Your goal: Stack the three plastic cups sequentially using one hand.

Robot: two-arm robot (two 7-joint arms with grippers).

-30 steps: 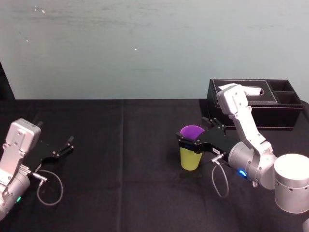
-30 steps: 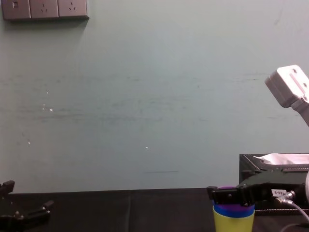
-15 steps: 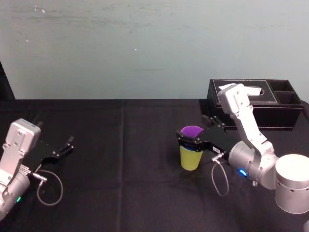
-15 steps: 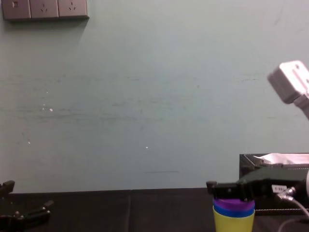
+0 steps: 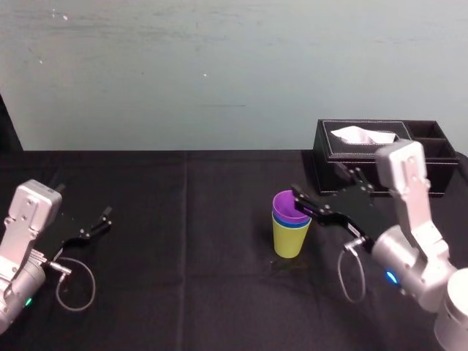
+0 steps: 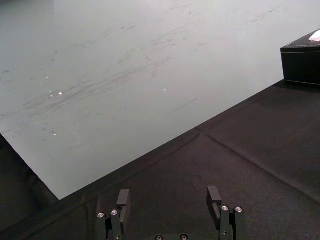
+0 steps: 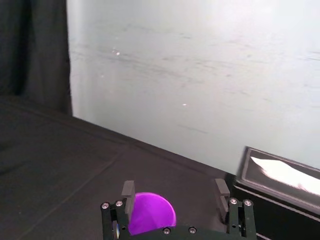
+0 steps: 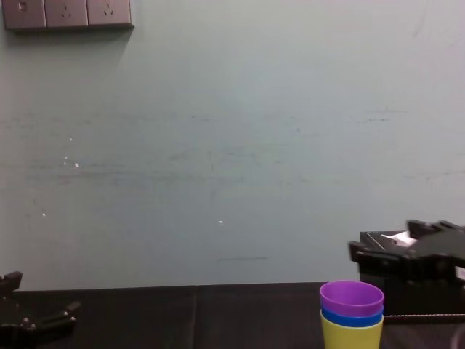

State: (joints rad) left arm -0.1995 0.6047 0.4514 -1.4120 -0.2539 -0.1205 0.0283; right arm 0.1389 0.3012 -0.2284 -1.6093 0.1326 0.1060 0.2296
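**Three cups nested: the stacking looks finished**

One arm is at work. The right gripper (image 5: pixel 320 187) hangs with its black jaws spread wide and nothing between them. In the right wrist view, the right gripper (image 7: pixel 174 188) has the purple rim low down, by one finger. Taking 12 o'clock as straight away from the robot in the head view, this gripper sits at about 2 o'clock from the stack, just beside its top. I cannot tell whether the near finger brushes the rim.

The stack stands upright a little to the 3 o'clock side of the table's middle. The yellow-green tapered plastic cup (image 5: pixel 290 241) is at the bottom on the black tablecloth (image 5: pixel 190 241). The blue plastic cup (image 5: pixel 292 224) sits inside it, showing as a narrow band. The purple plastic cup (image 5: pixel 289 208) sits inside that, on top. From the chest view the rims look level.

By my reading the task's work is done, since every cup is nested. At most, the arm has to draw clear without nudging the stack.

Farther out, at about 2 o'clock from the stack, is the black tissue box (image 5: pixel 442 179) with a white tissue (image 5: pixel 358 135) poking out. Well apart at 9 o'clock, the left gripper (image 5: pixel 107 219) lies parked, open and empty.

Count: three cups, two grippers, one tissue box.
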